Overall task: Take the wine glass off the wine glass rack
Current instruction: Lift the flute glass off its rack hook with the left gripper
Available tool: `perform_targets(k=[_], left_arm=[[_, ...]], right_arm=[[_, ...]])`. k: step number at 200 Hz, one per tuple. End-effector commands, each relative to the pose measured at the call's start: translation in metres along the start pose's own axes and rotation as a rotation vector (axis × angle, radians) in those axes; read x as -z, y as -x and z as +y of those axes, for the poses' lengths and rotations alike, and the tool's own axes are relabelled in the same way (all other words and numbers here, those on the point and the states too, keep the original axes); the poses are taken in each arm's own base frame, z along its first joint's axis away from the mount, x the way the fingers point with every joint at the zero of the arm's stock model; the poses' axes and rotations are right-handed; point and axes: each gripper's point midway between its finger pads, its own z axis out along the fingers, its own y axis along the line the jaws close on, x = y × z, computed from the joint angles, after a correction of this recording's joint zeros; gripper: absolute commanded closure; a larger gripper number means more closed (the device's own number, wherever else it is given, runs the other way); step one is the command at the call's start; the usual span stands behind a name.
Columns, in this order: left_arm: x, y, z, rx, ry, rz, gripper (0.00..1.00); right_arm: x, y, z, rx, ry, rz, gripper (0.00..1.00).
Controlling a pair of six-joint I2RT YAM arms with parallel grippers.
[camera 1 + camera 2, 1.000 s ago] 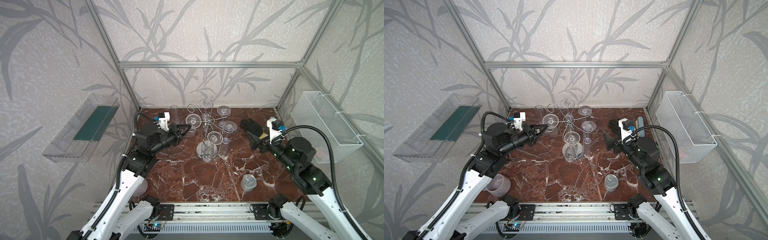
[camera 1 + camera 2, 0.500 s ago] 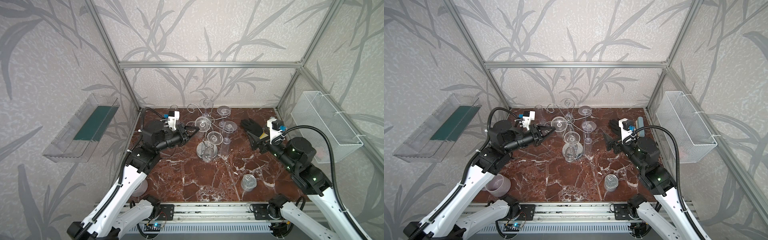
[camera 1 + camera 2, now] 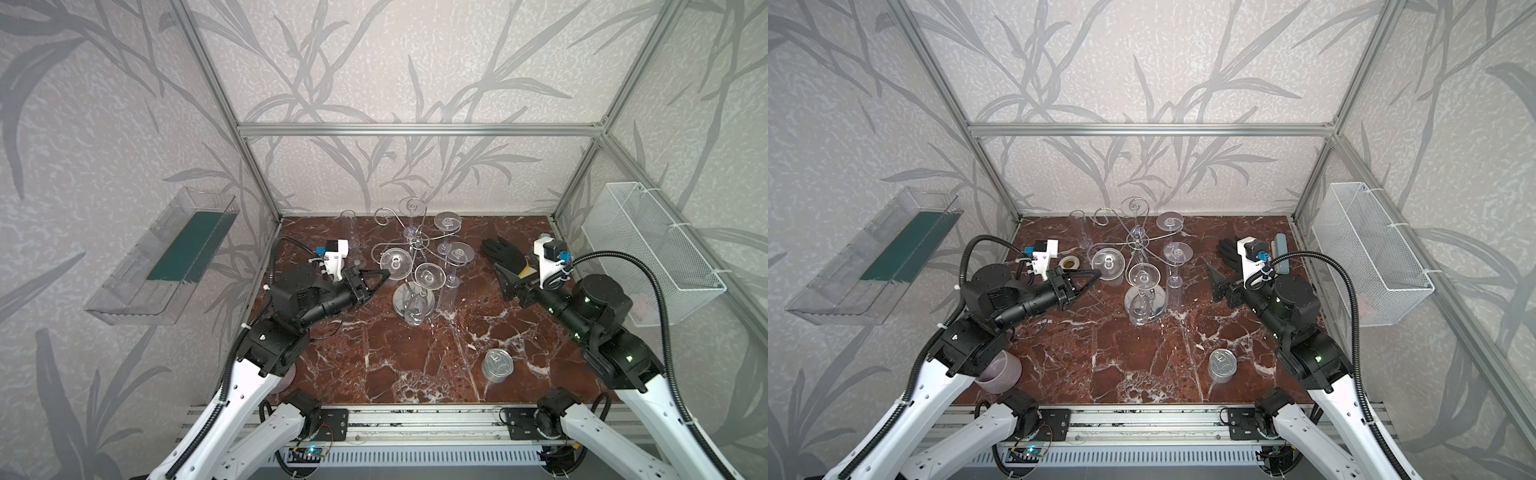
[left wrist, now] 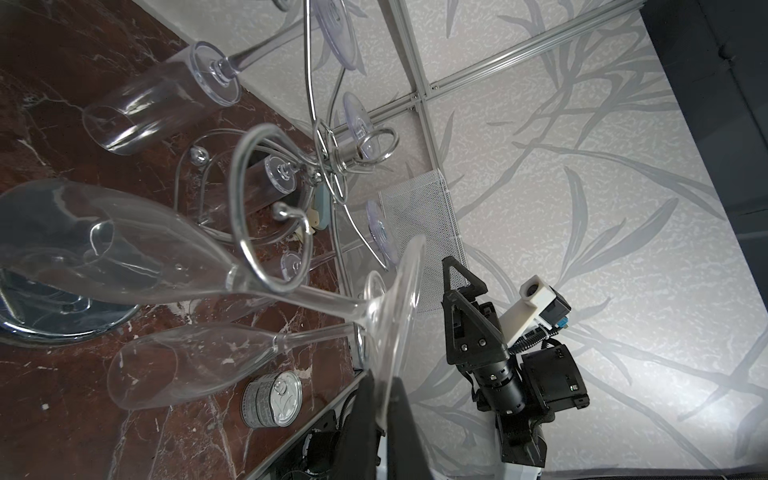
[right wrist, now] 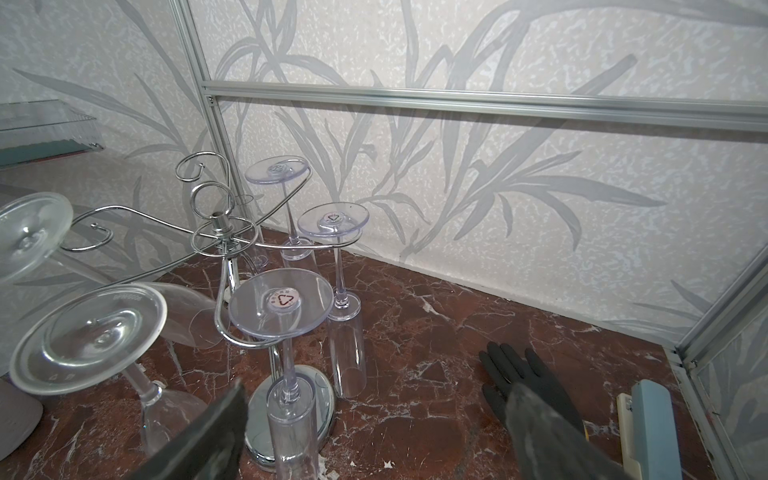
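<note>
The chrome wine glass rack (image 3: 415, 243) (image 3: 1136, 240) stands at the back middle on its round mirrored base (image 5: 291, 395), with several clear glasses hanging upside down from its curled arms. My left gripper (image 3: 384, 274) (image 4: 380, 386) is shut on the rim of one wine glass's foot (image 3: 395, 262) (image 3: 1108, 266) (image 4: 399, 316). That glass hangs tilted, its stem already out of the spiral curl (image 4: 270, 208). My right gripper (image 3: 513, 270) (image 5: 374, 436) hovers open to the right of the rack, holding nothing.
A tin can (image 3: 497, 365) stands front right. A black glove (image 3: 500, 253) and a pale blue object (image 5: 648, 424) lie under the right arm. A purple cup (image 3: 998, 372) sits front left, a tape roll (image 3: 1069, 262) by the left wrist. A wire basket (image 3: 652, 249) hangs on the right wall.
My left gripper, shut on the glass foot throughout, swung right toward the rack, then came forward and down a little, tilting the glass. The right arm has not moved.
</note>
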Motion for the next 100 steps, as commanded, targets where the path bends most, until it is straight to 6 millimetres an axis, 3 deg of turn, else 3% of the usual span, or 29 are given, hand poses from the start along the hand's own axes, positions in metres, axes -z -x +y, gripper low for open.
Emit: perform_targets(k=[1,34,63,100], left_arm=[[0.014,0.004,0.003,-0.032,0.029,-0.063,1.00],[0.035,0.011,0.008,-0.075,0.056,-0.168,1.00],[0.053,0.014,0.025,-0.106,0.144,-0.233,1.00],[0.076,0.026,0.030,-0.234,0.222,-0.336,1.00]], right_arm=[[0.009,0.020,-0.002,-0.001,-0.014,-0.045,0.05],[0.010,0.022,-0.004,-0.002,-0.024,-0.045,0.05],[0.010,0.024,-0.006,-0.001,-0.036,-0.048,0.05],[0.006,0.026,-0.006,0.001,-0.036,-0.046,0.05]])
